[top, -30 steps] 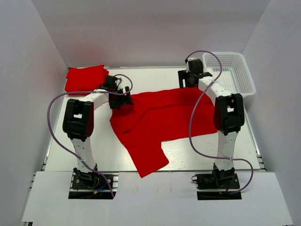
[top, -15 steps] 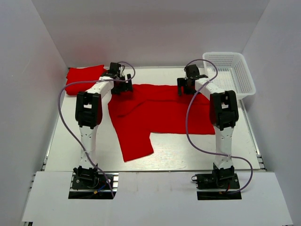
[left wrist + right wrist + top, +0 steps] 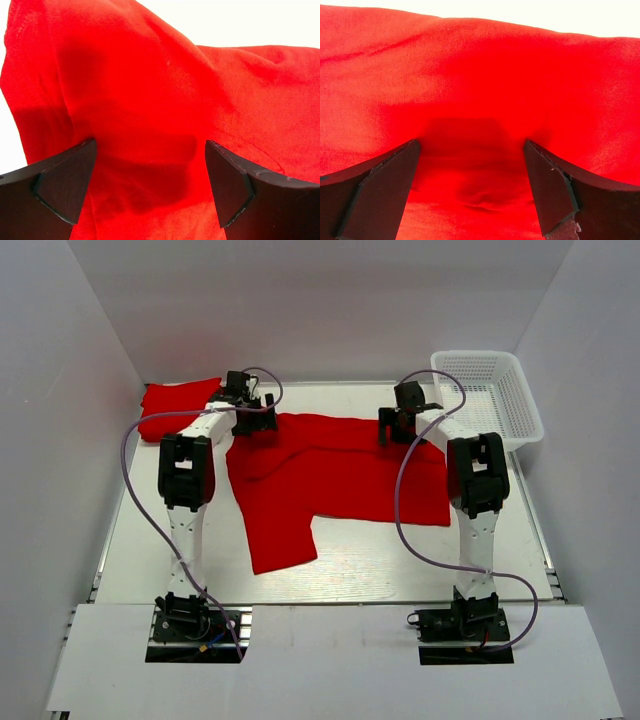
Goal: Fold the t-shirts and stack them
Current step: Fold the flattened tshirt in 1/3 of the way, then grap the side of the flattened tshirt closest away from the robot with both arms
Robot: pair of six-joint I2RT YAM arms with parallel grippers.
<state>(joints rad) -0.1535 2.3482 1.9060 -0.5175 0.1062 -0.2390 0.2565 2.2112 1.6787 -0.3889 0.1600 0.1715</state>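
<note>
One red t-shirt lies spread across the middle of the table, with a part of it reaching toward the near edge. A second red t-shirt lies folded at the back left. My left gripper is at the spread shirt's far left edge. My right gripper is at its far edge, right of centre. In the left wrist view the gripper is open just above red cloth. In the right wrist view the gripper is open just above red cloth.
A white mesh basket stands at the back right corner. White walls close in the table on the left, back and right. Purple cables loop from both arms over the table.
The left arm has reached toward the back of the table, and the right gripper has come down. The spread shirt moved back and left and now lies flatter. The folded shirt has not moved.
</note>
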